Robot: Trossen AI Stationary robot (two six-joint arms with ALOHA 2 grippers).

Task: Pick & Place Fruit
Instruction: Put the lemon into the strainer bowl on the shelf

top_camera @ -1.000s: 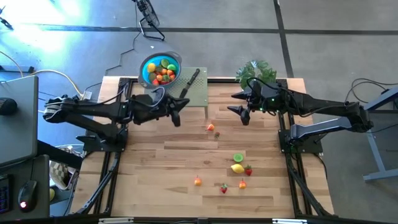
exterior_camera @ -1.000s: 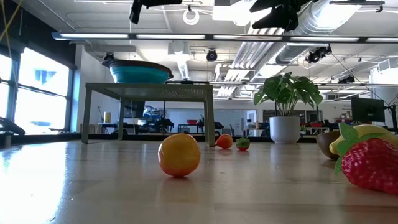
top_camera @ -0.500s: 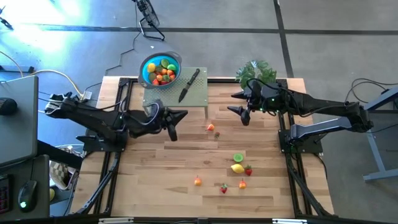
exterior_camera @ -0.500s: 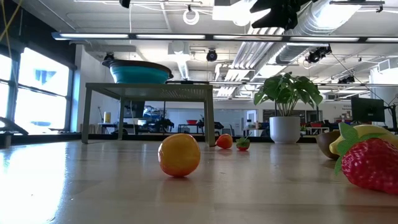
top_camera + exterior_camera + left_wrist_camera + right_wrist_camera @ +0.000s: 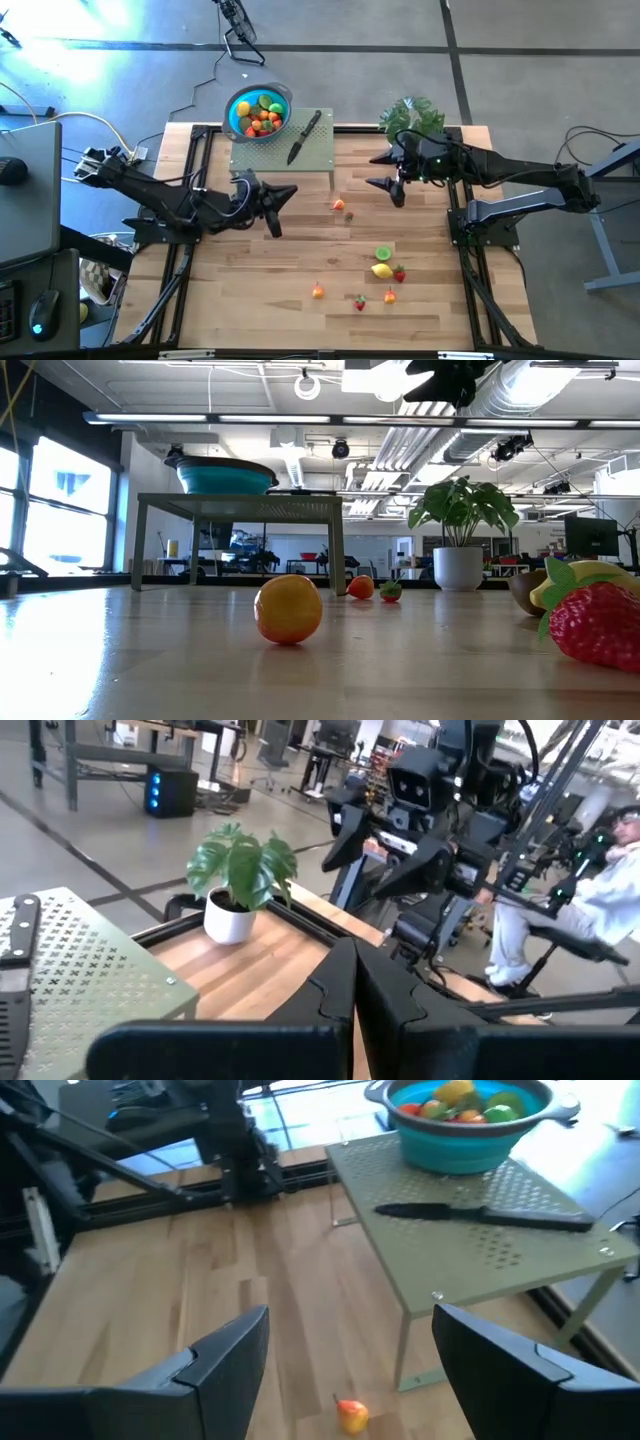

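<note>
Left tool [image 5: 283,195] pressed together, empty, above surface [image 5: 250,280] mid-left. Right tool [image 5: 389,172] spread, empty, near far edge. Fruit [image 5: 382,270] scattered toward near edge.

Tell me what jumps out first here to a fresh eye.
The blue bowl heaped with fruit, on the green perforated stand at the table's far edge, beside a black-handled knife. Then loose fruit pieces scattered on the wooden table nearer the front.
</note>
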